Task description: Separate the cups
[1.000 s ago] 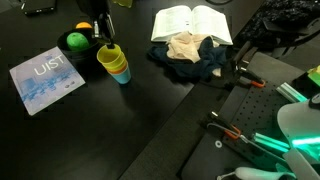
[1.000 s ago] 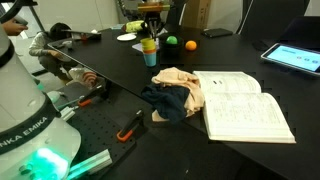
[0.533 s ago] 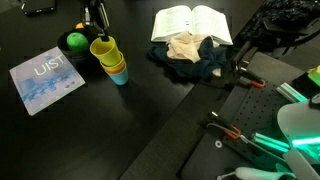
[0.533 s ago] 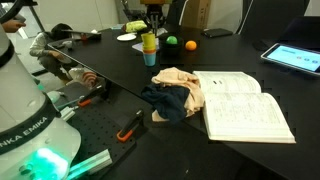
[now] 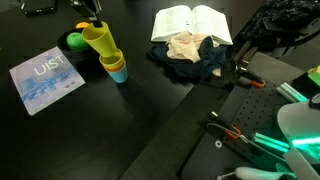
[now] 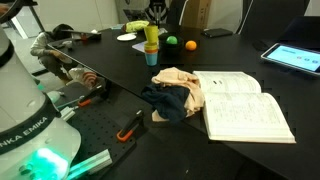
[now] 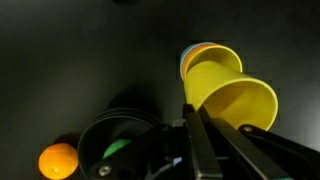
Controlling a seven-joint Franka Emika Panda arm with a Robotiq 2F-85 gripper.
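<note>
Cups [image 5: 108,56] stand nested on the dark bench [image 5: 150,115] beside a black bowl [image 7: 120,135] holding a green ball [image 7: 117,149], with an orange ball [image 7: 58,160] close by. The gripper [image 7: 192,118] of the robot arm is pinched nearly shut on the rim of the top yellow cup [image 5: 96,40], one finger inside the mouth and one outside. That cup hangs tilted and raised above the rest of the stack, whose light-blue cup [image 5: 119,74] sits at the bottom on the bench. In the wrist view the yellow cup's open mouth faces the camera, with the rim of the stack [image 7: 205,55] just behind it.

The step in hand appears to be pulling the first cup off the stack. Whether its base has fully cleared the cup beneath cannot be told from either exterior view. The next move would likely call for a lift straight along the stack's axis until the cup comes free, then a carry to a bare patch of bench well apart from the bowl and the open book [image 5: 190,22], and a release upright. With nothing holding the remaining cups down, they could rise or tip along with it.
</note>
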